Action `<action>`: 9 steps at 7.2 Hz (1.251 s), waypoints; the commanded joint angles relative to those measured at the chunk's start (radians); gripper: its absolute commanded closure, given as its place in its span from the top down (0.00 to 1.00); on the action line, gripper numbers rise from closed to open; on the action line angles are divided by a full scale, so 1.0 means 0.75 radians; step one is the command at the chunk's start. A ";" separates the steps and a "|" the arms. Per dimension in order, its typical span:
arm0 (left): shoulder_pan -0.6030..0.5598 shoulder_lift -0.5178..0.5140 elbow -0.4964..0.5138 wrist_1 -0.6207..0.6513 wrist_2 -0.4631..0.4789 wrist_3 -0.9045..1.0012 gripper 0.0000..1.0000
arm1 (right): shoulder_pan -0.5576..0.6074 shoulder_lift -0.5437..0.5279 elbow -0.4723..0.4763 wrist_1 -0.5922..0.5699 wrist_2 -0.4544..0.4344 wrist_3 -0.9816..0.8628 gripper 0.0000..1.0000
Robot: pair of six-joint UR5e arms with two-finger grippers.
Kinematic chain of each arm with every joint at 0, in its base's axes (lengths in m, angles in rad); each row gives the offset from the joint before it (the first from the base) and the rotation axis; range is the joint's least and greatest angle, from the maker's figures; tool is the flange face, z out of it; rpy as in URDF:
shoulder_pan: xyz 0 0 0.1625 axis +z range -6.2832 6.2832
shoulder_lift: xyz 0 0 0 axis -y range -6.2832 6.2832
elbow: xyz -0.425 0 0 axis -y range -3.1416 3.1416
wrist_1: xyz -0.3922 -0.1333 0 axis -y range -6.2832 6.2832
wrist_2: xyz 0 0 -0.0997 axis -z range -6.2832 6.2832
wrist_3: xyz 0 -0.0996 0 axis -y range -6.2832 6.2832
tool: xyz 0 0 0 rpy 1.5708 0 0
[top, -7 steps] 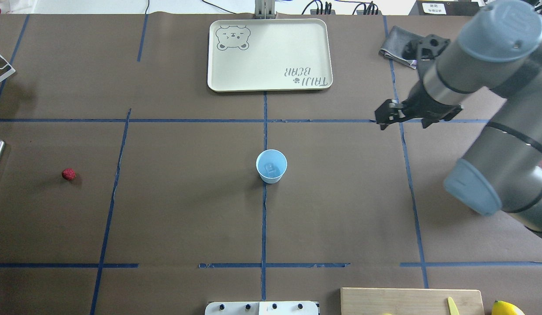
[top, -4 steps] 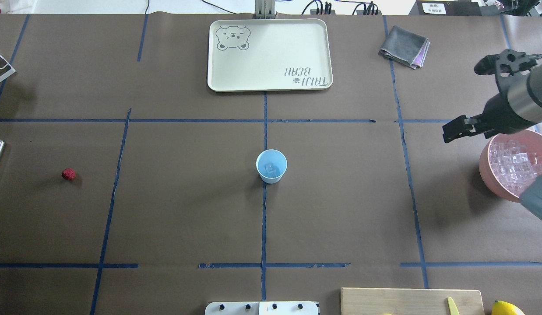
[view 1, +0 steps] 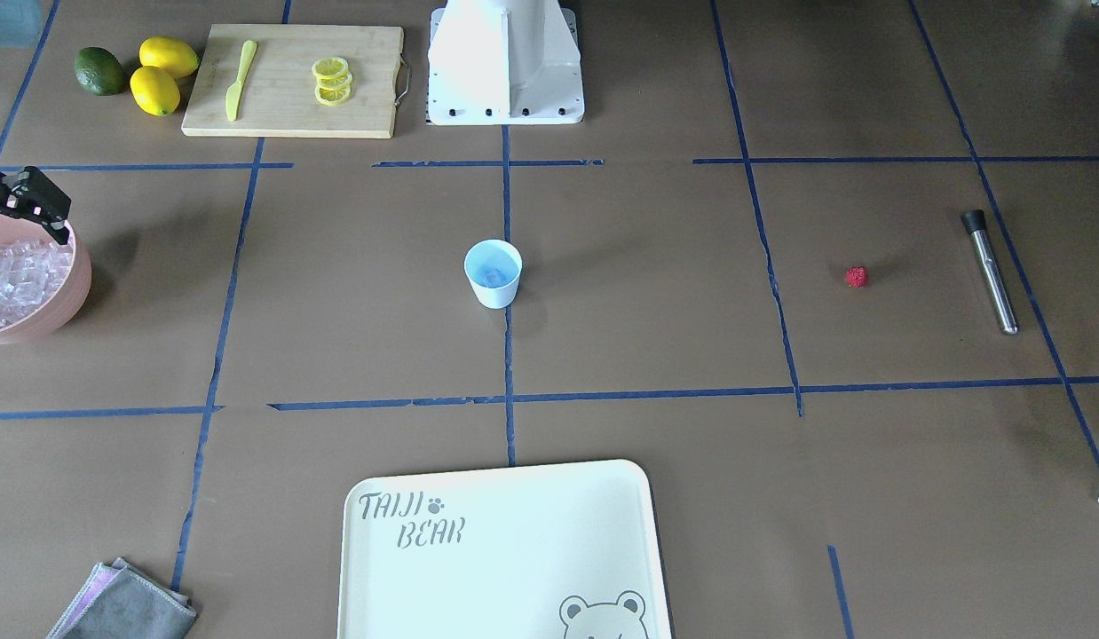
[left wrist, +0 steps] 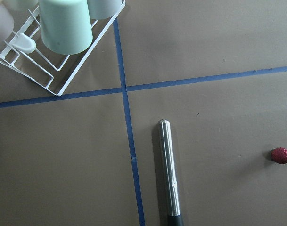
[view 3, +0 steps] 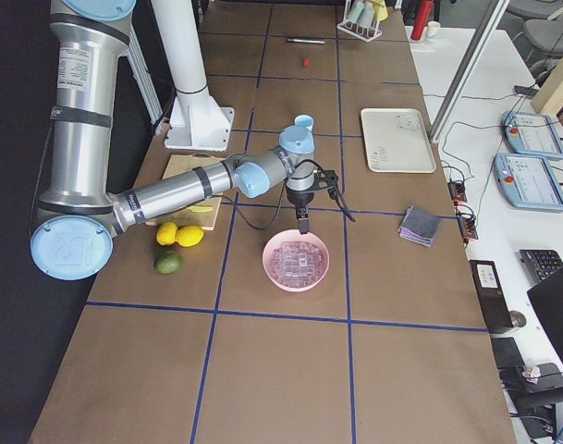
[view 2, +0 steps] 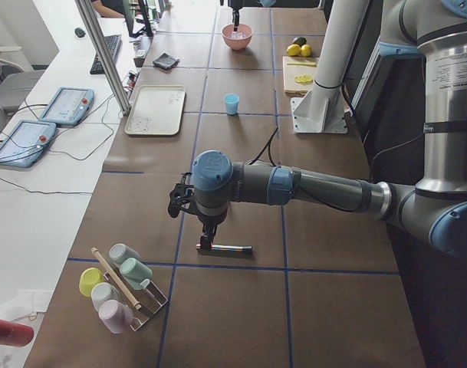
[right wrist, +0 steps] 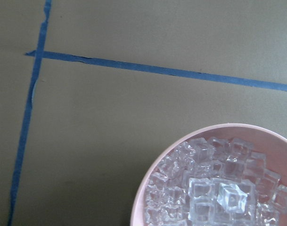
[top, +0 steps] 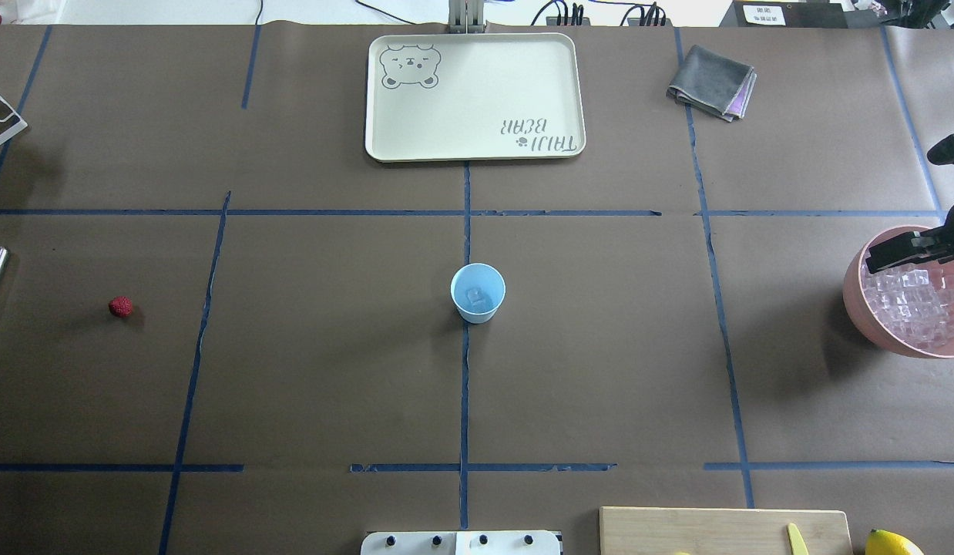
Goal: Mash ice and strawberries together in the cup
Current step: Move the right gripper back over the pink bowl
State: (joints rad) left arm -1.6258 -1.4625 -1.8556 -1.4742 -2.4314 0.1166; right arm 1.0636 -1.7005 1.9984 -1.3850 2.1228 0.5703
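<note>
1. table [top: 330, 370]: brown paper cover with a blue tape grid. Wide open paper lies on every side of the centre.
2. cup [top: 478, 293]: upright on the centre tape line, well apart from every other item.
3. ice [right wrist: 218, 195]: heaped in the pink bowl [top: 862, 324] at the table's end on the robot's right, where the overhead frame cuts the bowl. One clear piece also lies in the bottom of the cup.
4. strawberry [top: 121, 307]: loose on the paper toward the robot's left end, near the metal muddler [left wrist: 169, 174] but apart from it.
5. right pincer [top: 874, 262]: points down above the bowl's rim on the cup side, above the ice. It is spread wide.
6. left pincer [view 2: 208, 239]: well above the muddler, seen only from the side, so I cannot tell its spread.
7. tray [top: 477, 100]: bear print, at the far edge, centre.
8. grey cloth [top: 712, 82]: folded, at the far right.
9. cutting board [view 1: 292, 80]: at the near edge beside the robot base [view 1: 505, 62].
10. wire rack [left wrist: 60, 93]: holds pastel cups, beyond the muddler.
11. room: a white bench with tablets runs along the far side.
</note>
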 commanded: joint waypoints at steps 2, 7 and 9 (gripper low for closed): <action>0.002 -0.001 -0.001 0.000 0.000 0.000 1.00 | 0.007 0.003 -0.099 0.004 0.004 -0.018 0.77; 0.000 -0.001 -0.013 0.000 0.000 -0.002 1.00 | 0.005 0.007 -0.200 0.012 -0.008 -0.118 0.76; 0.000 0.001 -0.031 0.000 0.000 -0.024 1.00 | 0.005 0.032 -0.220 0.010 -0.014 -0.122 0.76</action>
State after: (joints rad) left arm -1.6257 -1.4625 -1.8696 -1.4742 -2.4313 0.1053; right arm 1.0670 -1.6910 1.8454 -1.3762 2.1148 0.4818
